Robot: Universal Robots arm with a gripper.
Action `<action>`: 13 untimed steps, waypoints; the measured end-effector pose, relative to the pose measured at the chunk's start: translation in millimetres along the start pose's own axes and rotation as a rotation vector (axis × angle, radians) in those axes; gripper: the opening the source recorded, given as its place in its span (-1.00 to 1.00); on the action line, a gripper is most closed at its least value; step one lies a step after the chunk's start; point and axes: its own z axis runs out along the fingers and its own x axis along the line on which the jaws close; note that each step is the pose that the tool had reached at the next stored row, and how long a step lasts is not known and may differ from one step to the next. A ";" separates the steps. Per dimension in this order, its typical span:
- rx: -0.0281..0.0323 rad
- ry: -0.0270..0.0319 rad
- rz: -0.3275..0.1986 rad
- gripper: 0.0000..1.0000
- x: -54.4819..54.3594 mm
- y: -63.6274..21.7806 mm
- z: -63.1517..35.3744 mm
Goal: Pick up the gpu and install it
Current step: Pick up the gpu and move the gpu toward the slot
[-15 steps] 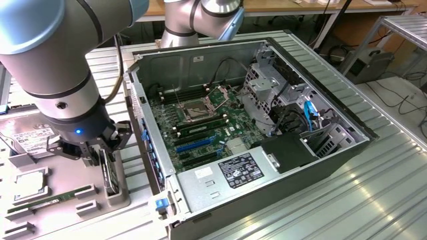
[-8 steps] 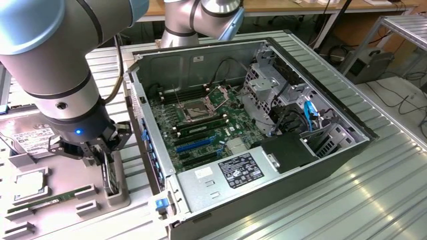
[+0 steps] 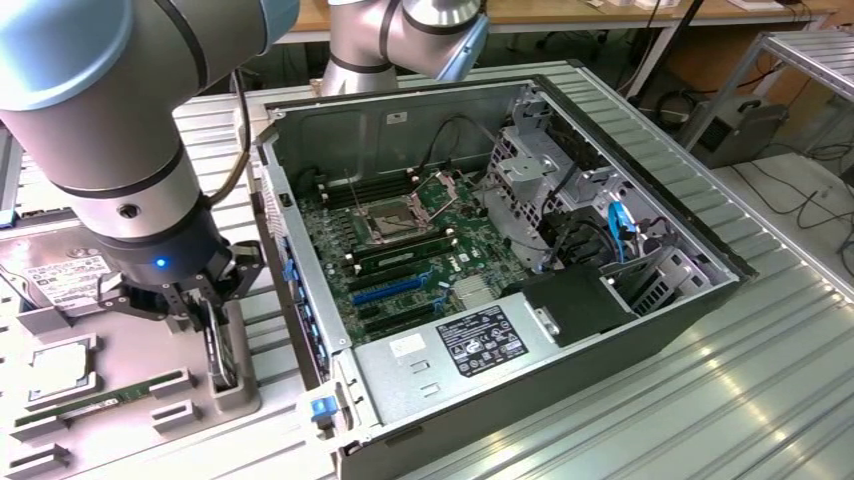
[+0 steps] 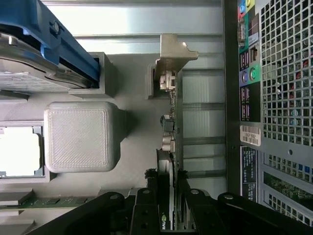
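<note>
Claw (image 3: 208,328) pinching the graphics card (image 3: 223,362), which stands outside the computer case (image 3: 603,372).

The card stands on its long edge in a slot of a grey holder (image 3: 235,398), just beside the case on the exterior view's left, with its length running along the case wall. In the wrist view the claw (image 4: 167,197) has one finger (image 4: 146,205) pressed against each face of the card (image 4: 167,146) at its upper edge, and the metal bracket (image 4: 172,51) is at the end away from the claw. Farther from the case, on the same grey tray (image 3: 140,350), lie a hard drive (image 3: 60,280), a processor chip (image 3: 58,366) and a memory stick (image 3: 104,402). The case lies open, with its green motherboard (image 3: 400,255) showing inside.
</note>
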 end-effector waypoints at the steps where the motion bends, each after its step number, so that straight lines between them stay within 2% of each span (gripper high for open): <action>1: -0.0007 0.0015 -0.018 -0.47 -0.4 0.0 -0.1; 13: -0.0025 0.0023 -0.028 -0.47 -1.2 0.1 -1.8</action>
